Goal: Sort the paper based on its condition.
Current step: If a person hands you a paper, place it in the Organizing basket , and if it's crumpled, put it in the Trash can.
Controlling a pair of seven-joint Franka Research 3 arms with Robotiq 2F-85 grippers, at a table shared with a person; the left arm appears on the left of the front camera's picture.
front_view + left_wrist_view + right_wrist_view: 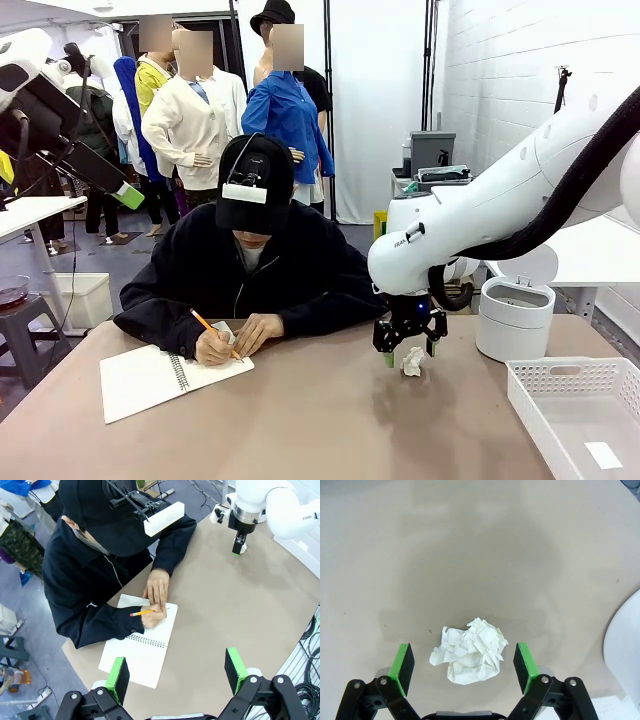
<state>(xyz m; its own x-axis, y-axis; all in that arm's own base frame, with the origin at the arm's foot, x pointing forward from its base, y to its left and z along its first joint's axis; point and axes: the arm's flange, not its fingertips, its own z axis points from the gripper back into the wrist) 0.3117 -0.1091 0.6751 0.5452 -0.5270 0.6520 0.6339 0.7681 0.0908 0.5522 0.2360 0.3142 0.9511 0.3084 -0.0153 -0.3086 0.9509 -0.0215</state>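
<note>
**Right claw open around a crumpled lump, left claw open up high**

The tan table point(320, 430) stretches from my side to the person point(250, 265) in black at its far edge, left of the middle, bent low over the work. My right arm point(500, 210) sweeps in from the right and drops to the table's far middle.

On the near right sits a white slotted basket point(528, 400). Beyond it, at the far right, stands a round white bin point(512, 325) with its lid tipped up. On the near left, a spiral-bound notebook point(150, 380) lies open in front of the person. One hand point(214, 348) writes at its far corner and the other hand point(258, 332) rests just beside it.

My left claw point(177, 671) hangs high above the left side of the table. Its jaws are spread wide with nothing between them, and it looks down on the notebook and the person's hands.

My right claw point(410, 352) points straight down, just left of the bin, and its jaws are wide apart too. The crumpled paper point(469, 656), a wrinkled white lump, lies on the table between my two green pads point(402, 666), with bare table showing on either side of it, so I am not gripping it. From the front, the lump sits low between my fingertips. I cannot tell whether they touch the table.

The person's pencil point(207, 325) is yellow and slants over the notebook. A flat slip point(603, 455) of white paper lies on the basket floor, toward its near end.
</note>
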